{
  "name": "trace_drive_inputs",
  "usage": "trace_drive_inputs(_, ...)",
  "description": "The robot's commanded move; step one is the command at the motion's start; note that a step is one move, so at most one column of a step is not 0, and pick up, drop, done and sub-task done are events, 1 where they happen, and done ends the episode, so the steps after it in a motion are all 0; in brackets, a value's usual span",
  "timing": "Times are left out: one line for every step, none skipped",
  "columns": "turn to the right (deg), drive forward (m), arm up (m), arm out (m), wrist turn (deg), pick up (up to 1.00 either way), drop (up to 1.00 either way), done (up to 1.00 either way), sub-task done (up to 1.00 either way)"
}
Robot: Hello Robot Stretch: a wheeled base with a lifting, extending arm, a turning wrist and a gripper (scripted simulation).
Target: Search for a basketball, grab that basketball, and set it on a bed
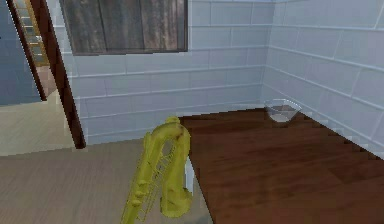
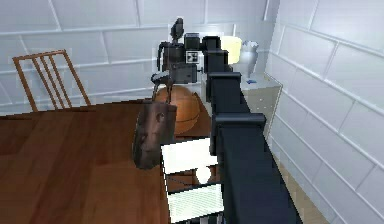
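Note:
An orange ball with dark seams, the basketball (image 2: pixel 184 112), rests on the dark wooden surface (image 2: pixel 70 160) in the arm side view, partly behind my arm (image 2: pixel 240 150). The arm's dark bar rises from the bottom edge to the white marker squares (image 2: pixel 187 70). Left of them stands the gripper (image 2: pixel 161 82), its thin fingers pointing down just above and left of the ball. I cannot tell whether the gripper holds anything or touches the ball.
A brown leathery lump (image 2: pixel 150 135) and white papers (image 2: pixel 190 165) lie near the ball. A wooden chair (image 2: pixel 45 78) stands left; a pale lamp (image 2: pixel 231 48) and small figure (image 2: pixel 252 60) stand right. The forward view has a yellow-green object (image 1: pixel 163 170), a glass bowl (image 1: pixel 281 112) and a doorway (image 1: pixel 25 70).

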Motion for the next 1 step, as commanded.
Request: trace_drive_inputs(0.0,0.0,-0.2,0.0,0.0,0.0,0.0,0.0,0.0)
